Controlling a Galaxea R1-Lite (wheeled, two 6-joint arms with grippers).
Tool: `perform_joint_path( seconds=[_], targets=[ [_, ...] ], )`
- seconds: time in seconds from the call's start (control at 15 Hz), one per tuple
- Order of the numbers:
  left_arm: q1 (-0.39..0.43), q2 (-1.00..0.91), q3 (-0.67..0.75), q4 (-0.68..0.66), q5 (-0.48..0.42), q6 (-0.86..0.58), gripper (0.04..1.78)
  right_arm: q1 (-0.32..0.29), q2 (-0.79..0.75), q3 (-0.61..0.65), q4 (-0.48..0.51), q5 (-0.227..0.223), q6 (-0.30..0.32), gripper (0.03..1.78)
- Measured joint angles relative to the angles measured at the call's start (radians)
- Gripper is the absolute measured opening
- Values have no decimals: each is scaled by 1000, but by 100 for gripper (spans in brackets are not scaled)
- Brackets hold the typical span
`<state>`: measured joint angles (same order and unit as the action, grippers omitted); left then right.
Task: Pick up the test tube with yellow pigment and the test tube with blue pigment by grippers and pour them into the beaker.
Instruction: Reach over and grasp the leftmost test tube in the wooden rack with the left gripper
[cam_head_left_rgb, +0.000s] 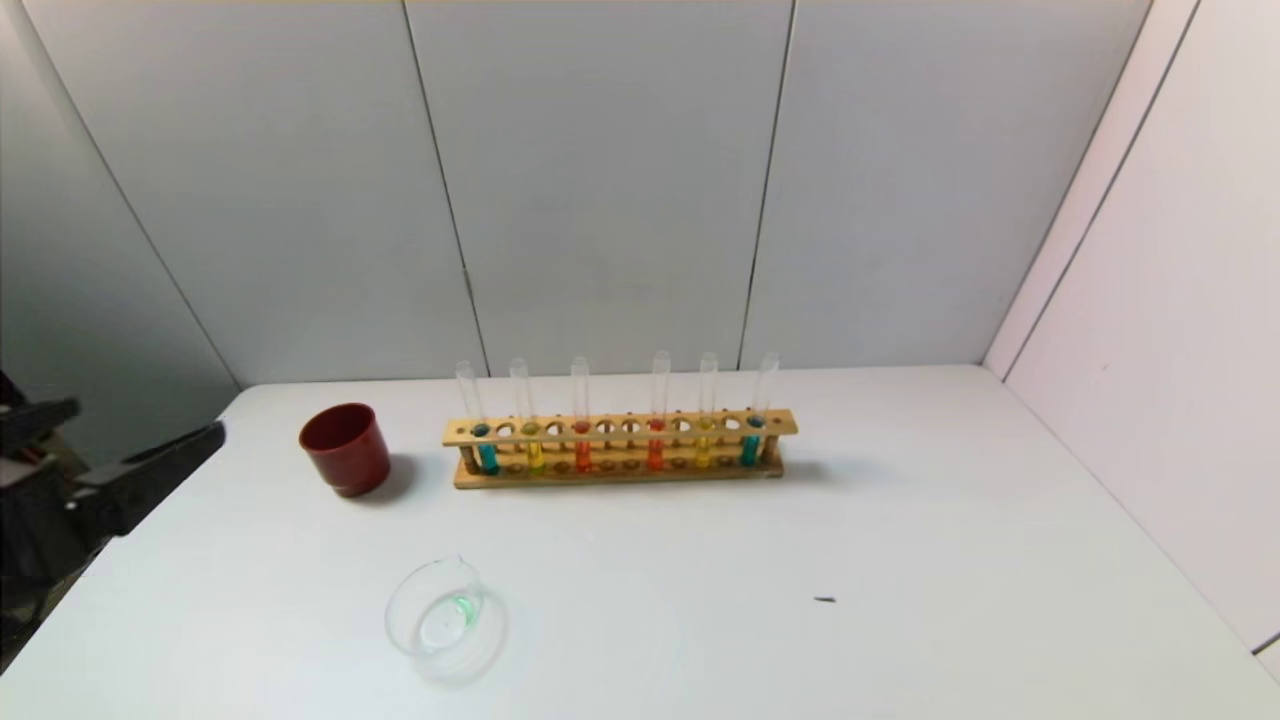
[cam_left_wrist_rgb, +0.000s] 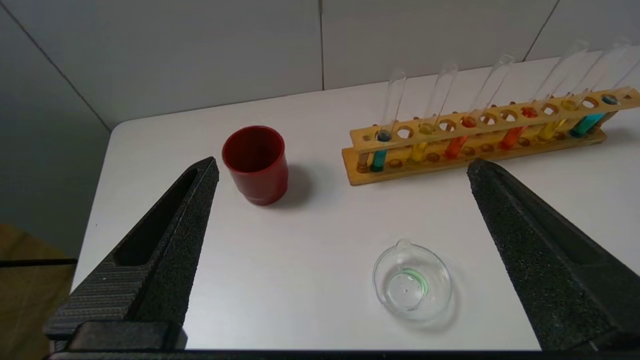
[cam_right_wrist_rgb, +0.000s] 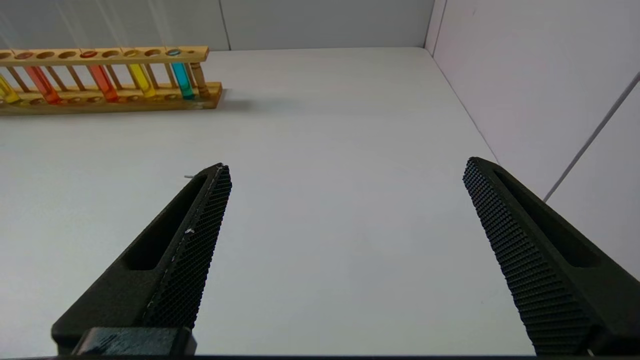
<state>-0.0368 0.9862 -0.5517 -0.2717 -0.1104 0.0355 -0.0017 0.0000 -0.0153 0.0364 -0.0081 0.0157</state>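
Six slim clear glass test tubes are standing upright, mouths up, in a long wooden rack (cam_head_left_rgb: 620, 450) on a white table (cam_head_left_rgb: 900, 560) walled by grey panels. Yellow-filled tubes (cam_head_left_rgb: 535, 455) and blue-filled tubes (cam_head_left_rgb: 487, 455) are sitting inside it. A clear glass beaker (cam_head_left_rgb: 445, 620) is resting in front of the rack. The left gripper (cam_left_wrist_rgb: 342, 165) and right gripper (cam_right_wrist_rgb: 345, 170) are hovering with fingers spread, empty.

The left gripper (cam_left_wrist_rgb: 342, 165) has two matte black, tapering fingers with grainy surfaces and long hollow slots; the right gripper (cam_right_wrist_rgb: 345, 167) wears cross-hatched pads.
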Motion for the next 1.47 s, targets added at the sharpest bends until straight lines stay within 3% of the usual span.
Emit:
perform_joint_path(
  seconds=[0.27,0.73,1.47],
  targets=[
    [-39,274,-94,-130,12,-43,175,0,0,0,-1,0,0,170],
    [-141,659,-187,-380,135,-60,175,0,0,0,0,0,0,170],
    [-197,887,-237,-470,153,-113,175,0,0,0,-1,0,0,170]
  ],
)
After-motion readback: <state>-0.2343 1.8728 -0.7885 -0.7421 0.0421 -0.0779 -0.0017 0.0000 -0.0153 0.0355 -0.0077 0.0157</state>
